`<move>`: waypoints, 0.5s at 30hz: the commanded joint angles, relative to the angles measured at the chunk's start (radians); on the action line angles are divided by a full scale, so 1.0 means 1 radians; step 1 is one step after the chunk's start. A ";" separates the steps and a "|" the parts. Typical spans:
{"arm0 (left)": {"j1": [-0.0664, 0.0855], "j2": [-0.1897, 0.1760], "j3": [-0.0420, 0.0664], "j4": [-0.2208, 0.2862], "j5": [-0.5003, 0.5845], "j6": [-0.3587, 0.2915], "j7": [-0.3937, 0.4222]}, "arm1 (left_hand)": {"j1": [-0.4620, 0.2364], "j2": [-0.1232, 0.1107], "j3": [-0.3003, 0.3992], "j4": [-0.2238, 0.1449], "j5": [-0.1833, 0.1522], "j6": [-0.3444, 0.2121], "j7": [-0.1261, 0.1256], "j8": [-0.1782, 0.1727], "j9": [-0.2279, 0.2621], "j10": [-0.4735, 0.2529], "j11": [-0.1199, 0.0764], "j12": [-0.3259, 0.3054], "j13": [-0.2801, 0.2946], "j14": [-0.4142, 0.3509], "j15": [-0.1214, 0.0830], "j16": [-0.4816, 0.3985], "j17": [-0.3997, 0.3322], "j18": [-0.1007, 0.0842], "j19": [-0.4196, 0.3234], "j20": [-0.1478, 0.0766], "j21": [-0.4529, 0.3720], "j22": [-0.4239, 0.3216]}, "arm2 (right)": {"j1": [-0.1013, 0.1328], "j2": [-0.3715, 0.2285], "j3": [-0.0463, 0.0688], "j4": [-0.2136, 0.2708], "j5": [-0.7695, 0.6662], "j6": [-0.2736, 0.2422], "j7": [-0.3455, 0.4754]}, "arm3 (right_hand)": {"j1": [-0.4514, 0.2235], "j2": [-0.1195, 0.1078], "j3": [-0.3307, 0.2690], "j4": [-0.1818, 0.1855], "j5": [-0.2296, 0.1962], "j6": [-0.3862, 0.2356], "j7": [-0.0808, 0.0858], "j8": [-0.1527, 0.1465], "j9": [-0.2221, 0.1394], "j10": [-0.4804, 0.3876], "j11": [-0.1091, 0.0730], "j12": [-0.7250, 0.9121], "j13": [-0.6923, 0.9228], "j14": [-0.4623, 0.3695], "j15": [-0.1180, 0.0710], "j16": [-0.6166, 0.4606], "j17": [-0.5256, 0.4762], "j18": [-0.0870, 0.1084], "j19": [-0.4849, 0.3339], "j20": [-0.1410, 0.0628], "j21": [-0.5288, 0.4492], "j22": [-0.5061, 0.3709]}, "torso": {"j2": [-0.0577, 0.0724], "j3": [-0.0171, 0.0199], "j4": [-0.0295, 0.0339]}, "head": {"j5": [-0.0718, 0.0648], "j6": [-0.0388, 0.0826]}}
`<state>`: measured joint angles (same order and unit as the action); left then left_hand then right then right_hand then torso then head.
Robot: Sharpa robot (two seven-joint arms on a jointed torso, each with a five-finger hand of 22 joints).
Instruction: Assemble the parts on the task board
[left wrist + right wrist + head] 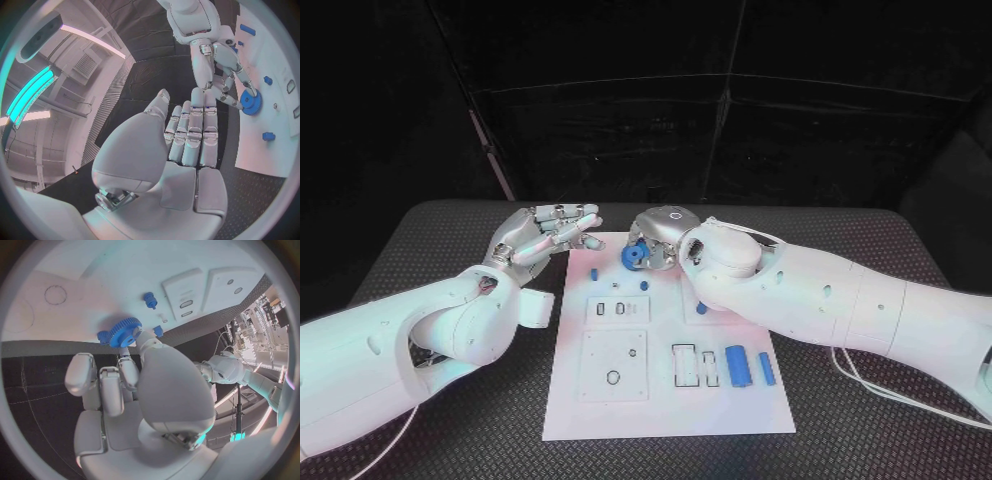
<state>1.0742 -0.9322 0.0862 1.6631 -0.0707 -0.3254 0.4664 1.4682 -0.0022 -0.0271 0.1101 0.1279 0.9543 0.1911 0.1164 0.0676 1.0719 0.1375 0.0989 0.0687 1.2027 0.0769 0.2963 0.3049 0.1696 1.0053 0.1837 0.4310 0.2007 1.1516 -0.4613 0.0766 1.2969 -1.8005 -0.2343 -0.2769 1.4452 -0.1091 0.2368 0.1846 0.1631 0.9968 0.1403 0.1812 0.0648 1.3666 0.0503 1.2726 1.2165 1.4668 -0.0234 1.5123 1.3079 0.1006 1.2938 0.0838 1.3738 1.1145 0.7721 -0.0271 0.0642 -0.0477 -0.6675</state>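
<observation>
The white task board (661, 400) lies in the middle of the black table. My right hand (664, 238) is over the board's far end and pinches a blue gear (635, 255) at its fingertips; the gear (125, 332) sits just above the board (75, 315), and it (251, 104) also shows under the right hand (222, 65). My left hand (553, 232) hovers beside the board's far left corner, fingers (194, 130) straight and apart, holding nothing. Small blue pegs (593, 272) (150, 300) stand near the gear.
Two blue cylinders (736, 366) (766, 368) lie at the board's near right by a rectangular slot (684, 364). A square plate with holes (615, 362) sits at the near left. Cables (877, 385) trail on the table at the right.
</observation>
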 commanded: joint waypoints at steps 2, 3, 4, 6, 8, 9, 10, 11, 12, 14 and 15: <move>0.001 0.002 0.001 -0.001 -0.004 0.013 0.000 | 0.004 0.010 0.000 -0.005 -0.005 0.002 0.006 -0.006 -0.001 -0.001 0.004 -0.004 -0.001 -0.006 0.001 -0.007 0.001 0.011 -0.005 0.000 0.003 0.001 | 0.000 0.002 -0.005 -0.001 -0.030 0.031 -0.022 | -0.017 -0.007 0.001 -0.003 0.001 -0.019 0.004 -0.016 0.000 -0.014 0.005 -0.013 -0.011 0.075 0.006 -0.001 0.118 -0.008 -0.001 0.008 -0.002 -0.004 | -0.001 0.0001 -0.0004 | -0.001 -0.002; 0.001 0.002 0.001 -0.002 -0.004 0.013 0.000 | 0.004 0.010 0.000 -0.005 -0.005 0.002 0.006 -0.006 -0.001 -0.001 0.004 -0.004 -0.001 -0.006 0.001 -0.007 0.001 0.011 -0.005 0.000 0.003 0.001 | 0.000 0.002 -0.006 -0.002 -0.033 0.029 -0.026 | -0.021 -0.010 -0.001 -0.003 0.000 -0.026 0.006 -0.021 -0.001 -0.017 0.007 -0.016 -0.014 0.074 0.008 -0.001 0.117 -0.008 -0.001 0.009 -0.003 -0.004 | -0.001 0.0003 -0.0004 | -0.001 -0.002; 0.001 0.002 0.001 -0.002 -0.004 0.013 0.000 | 0.004 0.010 0.000 -0.005 -0.005 0.002 0.006 -0.006 -0.001 -0.001 0.004 -0.004 -0.001 -0.006 0.001 -0.007 0.001 0.011 -0.005 0.000 0.003 0.001 | 0.000 0.002 -0.007 -0.002 -0.035 0.028 -0.029 | -0.025 -0.014 -0.002 -0.003 -0.003 -0.037 0.009 -0.027 -0.001 -0.020 0.009 -0.020 -0.017 0.074 0.009 -0.002 0.116 -0.008 -0.002 0.010 -0.004 -0.005 | 0.000 0.0005 -0.0002 | -0.002 -0.002; 0.001 0.002 0.001 -0.002 -0.004 0.013 -0.001 | 0.003 0.010 0.000 -0.005 -0.005 0.002 0.006 -0.007 -0.001 -0.001 0.005 -0.005 -0.001 -0.006 0.001 -0.007 0.002 0.011 -0.005 0.000 0.004 0.001 | 0.000 0.002 -0.007 -0.003 -0.038 0.025 -0.034 | -0.032 -0.022 -0.005 -0.004 -0.007 -0.065 0.015 -0.044 -0.002 -0.029 0.015 -0.030 -0.027 0.074 0.014 -0.002 0.116 -0.007 -0.004 0.014 -0.005 -0.008 | 0.000 0.0004 0.0000 | -0.002 -0.002; 0.001 0.002 0.001 -0.003 -0.004 0.013 -0.002 | 0.003 0.010 0.000 -0.005 -0.005 0.002 0.006 -0.007 -0.001 -0.001 0.005 -0.005 -0.001 -0.006 0.001 -0.007 0.002 0.011 -0.005 0.000 0.004 0.001 | 0.000 0.002 -0.008 -0.005 -0.041 0.025 -0.036 | -0.041 -0.034 -0.011 -0.001 -0.012 -0.104 0.023 -0.068 -0.002 -0.038 0.023 -0.040 -0.037 0.074 0.021 -0.002 0.116 -0.007 -0.006 0.020 -0.007 -0.010 | 0.000 0.0003 -0.0001 | -0.003 -0.002; 0.001 0.002 0.001 -0.003 -0.004 0.013 -0.002 | 0.003 0.010 0.000 -0.005 -0.005 0.002 0.006 -0.007 -0.001 -0.001 0.005 -0.005 -0.001 -0.006 0.001 -0.007 0.002 0.011 -0.005 0.000 0.004 0.001 | 0.000 0.002 -0.008 -0.005 -0.042 0.026 -0.036 | -0.046 -0.040 -0.014 0.002 -0.013 -0.114 0.026 -0.074 -0.002 -0.041 0.025 -0.043 -0.040 0.074 0.023 -0.002 0.116 -0.007 -0.006 0.022 -0.007 -0.011 | 0.000 0.0004 -0.0003 | -0.004 -0.002; 0.001 0.002 0.001 -0.003 -0.004 0.013 -0.002 | 0.003 0.010 0.000 -0.005 -0.005 0.002 0.006 -0.007 -0.001 -0.001 0.005 -0.005 -0.001 -0.006 0.001 -0.007 0.002 0.011 -0.005 0.000 0.004 0.001 | 0.000 0.002 -0.008 -0.005 -0.042 0.029 -0.036 | -0.052 -0.045 -0.019 0.007 -0.013 -0.120 0.028 -0.079 -0.001 -0.043 0.027 -0.046 -0.043 0.074 0.025 -0.002 0.116 -0.007 -0.006 0.024 -0.008 -0.011 | 0.000 0.0002 -0.0004 | -0.004 -0.002; 0.001 0.003 0.001 -0.003 -0.004 0.013 -0.002 | 0.003 0.010 0.000 -0.005 -0.005 0.002 0.006 -0.007 -0.001 -0.001 0.005 -0.005 -0.001 -0.006 0.001 -0.007 0.002 0.011 -0.005 0.000 0.004 0.001 | 0.000 0.002 -0.008 -0.006 -0.042 0.032 -0.035 | -0.060 -0.052 -0.024 0.013 -0.014 -0.123 0.029 -0.082 0.000 -0.043 0.029 -0.046 -0.043 0.074 0.026 -0.002 0.116 -0.006 -0.007 0.026 -0.008 -0.012 | 0.000 0.0000 -0.0004 | -0.004 -0.002; 0.001 0.003 0.001 -0.003 -0.004 0.013 -0.003 | 0.003 0.010 0.000 -0.005 -0.005 0.002 0.006 -0.007 -0.001 -0.001 0.005 -0.005 -0.001 -0.006 0.001 -0.007 0.002 0.011 -0.005 0.000 0.004 0.001 | 0.000 0.002 -0.008 -0.006 -0.041 0.036 -0.035 | -0.070 -0.060 -0.032 0.023 -0.012 -0.126 0.031 -0.084 0.001 -0.043 0.031 -0.047 -0.044 0.074 0.028 -0.002 0.117 -0.006 -0.007 0.028 -0.009 -0.013 | 0.000 -0.0003 -0.0002 | -0.004 -0.003; 0.001 0.003 0.001 -0.003 -0.004 0.013 -0.003 | 0.003 0.010 0.000 -0.005 -0.005 0.002 0.006 -0.007 -0.001 -0.001 0.005 -0.005 -0.001 -0.006 0.001 -0.007 0.002 0.011 -0.005 0.000 0.004 0.001 | 0.000 0.002 -0.008 -0.006 -0.037 0.041 -0.033 | -0.088 -0.069 -0.047 0.043 -0.006 -0.128 0.032 -0.087 0.002 -0.043 0.033 -0.046 -0.044 0.074 0.030 -0.001 0.119 -0.006 -0.007 0.031 -0.009 -0.013 | 0.000 -0.0002 -0.0002 | -0.005 -0.003; 0.001 0.003 0.001 -0.003 -0.004 0.013 -0.003 | 0.003 0.010 0.000 -0.005 -0.005 0.002 0.006 -0.007 -0.001 -0.001 0.005 -0.005 -0.001 -0.006 0.001 -0.007 0.002 0.011 -0.005 0.000 0.004 0.001 | 0.000 0.003 -0.008 -0.007 -0.035 0.043 -0.032 | -0.100 -0.073 -0.063 0.059 0.009 -0.129 0.033 -0.089 0.002 -0.043 0.034 -0.046 -0.044 0.075 0.032 0.000 0.121 -0.006 -0.007 0.032 -0.009 -0.012 | 0.000 -0.0002 -0.0003 | -0.005 -0.003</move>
<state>1.0742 -0.9306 0.0862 1.6590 -0.0708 -0.3247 0.4621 1.4682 -0.0022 -0.0271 0.1101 0.1279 0.9543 0.1911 0.1164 0.0676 1.0718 0.1375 0.0989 0.0687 1.2027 0.0769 0.2963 0.3056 0.1696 1.0054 0.1836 0.4310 0.2006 1.1501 -0.4602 0.0678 1.2894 -1.8271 -0.2105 -0.3038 1.3575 -0.1816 0.1831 0.2322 0.1628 0.8754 0.1733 0.0954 0.0657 1.3271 0.0821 1.2312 1.1735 1.4667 0.0020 1.5123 1.3079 0.1008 1.2870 0.1095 1.3698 1.1021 0.7718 -0.0268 0.0637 -0.0523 -0.6700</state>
